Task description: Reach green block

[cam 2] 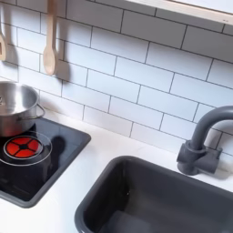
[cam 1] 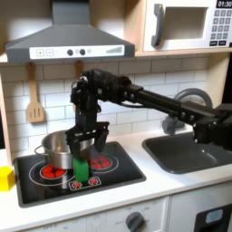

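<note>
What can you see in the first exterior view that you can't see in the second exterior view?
The first exterior view has the arm, its open claw just above the green block, a yellow block, the hood and the microwave. The second exterior view has a wooden spoon hanging on the tiles. Both exterior views have the pot, stove, sink and tap.

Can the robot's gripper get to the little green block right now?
Probably yes. The gripper hangs just above the green block on the stove, nothing between them; the steel pot stands beside it.
</note>
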Controlling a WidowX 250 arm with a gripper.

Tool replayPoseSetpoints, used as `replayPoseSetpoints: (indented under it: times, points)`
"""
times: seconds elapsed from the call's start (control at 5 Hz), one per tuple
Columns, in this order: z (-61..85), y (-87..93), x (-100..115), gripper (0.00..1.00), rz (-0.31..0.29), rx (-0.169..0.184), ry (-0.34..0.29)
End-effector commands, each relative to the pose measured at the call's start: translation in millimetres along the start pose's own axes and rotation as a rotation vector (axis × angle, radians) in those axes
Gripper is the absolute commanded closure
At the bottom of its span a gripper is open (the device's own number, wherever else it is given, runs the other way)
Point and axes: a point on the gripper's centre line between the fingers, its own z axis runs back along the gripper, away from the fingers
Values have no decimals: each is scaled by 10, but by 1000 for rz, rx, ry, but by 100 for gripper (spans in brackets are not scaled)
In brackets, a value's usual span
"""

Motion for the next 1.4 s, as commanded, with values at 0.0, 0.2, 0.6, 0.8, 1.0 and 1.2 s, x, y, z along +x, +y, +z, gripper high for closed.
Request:
replayPoseSetpoints:
  times: [0.0, 0.2, 0.6, 0.8, 1.0, 1.2]
  points:
    - [-104, 0, 47, 0, -5, -6, 17]
    - [-165, 19, 49, 0, 7, -6, 26]
    - [-247, 17, 74, 0, 3, -10, 36]
    - [-272, 35, 82, 0, 12, -11, 37]
    - [-335, 27, 84, 0, 9, -13, 51]
    - [-418, 44, 94, 0, 18, -16, 61]
